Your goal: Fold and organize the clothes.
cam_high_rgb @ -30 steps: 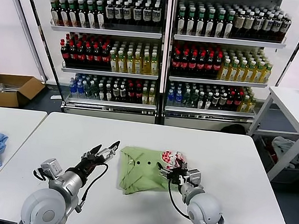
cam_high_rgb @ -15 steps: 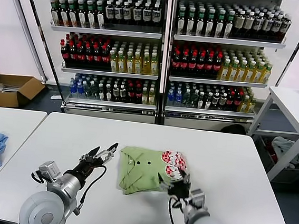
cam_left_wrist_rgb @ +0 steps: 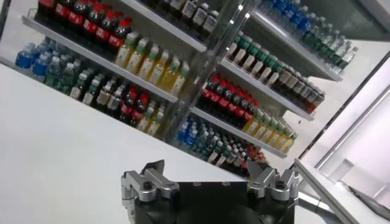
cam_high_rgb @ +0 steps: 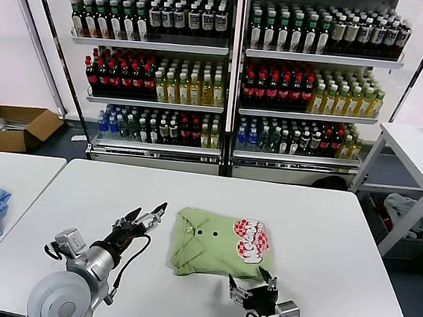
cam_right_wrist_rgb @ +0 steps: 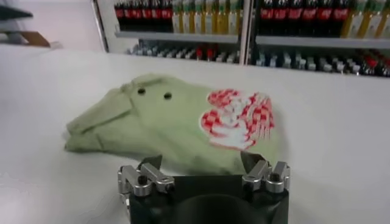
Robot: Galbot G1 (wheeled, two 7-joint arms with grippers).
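polo shirt (cam_high_rgb: 218, 242) lay folded, logo up, mid-table toward near edge | right gripper (cam_high_rgb: 253, 291) spread wide, empty, at near edge | left gripper (cam_high_rgb: 144, 216) open, idle beside it | folding looked done — tidying perhaps left

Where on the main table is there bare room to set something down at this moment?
Bare tabletop runs from the polo shirt to the table's right edge, and along the far edge toward the shelves. Crowded: the strip between the left gripper and the shirt, and the near edge by the right gripper.
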